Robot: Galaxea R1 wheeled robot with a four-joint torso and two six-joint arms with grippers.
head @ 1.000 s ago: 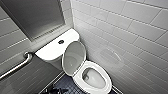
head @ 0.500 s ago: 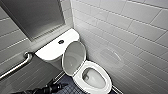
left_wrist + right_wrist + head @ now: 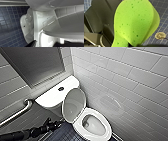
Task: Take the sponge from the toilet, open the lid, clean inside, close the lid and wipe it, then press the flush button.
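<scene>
green sponge (image 3: 134, 22) is pinched in the closed jaws of the right gripper (image 3: 133, 45), above dark blue floor tiles (image 3: 164, 16). the toilet (image 3: 106, 123) has its lid (image 3: 73, 104) raised against the tank (image 3: 53, 94). the left gripper (image 3: 53, 124) hangs beside the lid's lower edge, jaws open.

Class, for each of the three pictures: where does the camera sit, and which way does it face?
Head: high on the robot, looking forward and down at the toilet with lid raised; left arm shows.
Left wrist: low beside the toilet, facing its white side; dark robot parts show.
Right wrist: facing down at the sponge held close, blue floor tiles beyond.
Shared: head and left wrist both show the toilet.
</scene>
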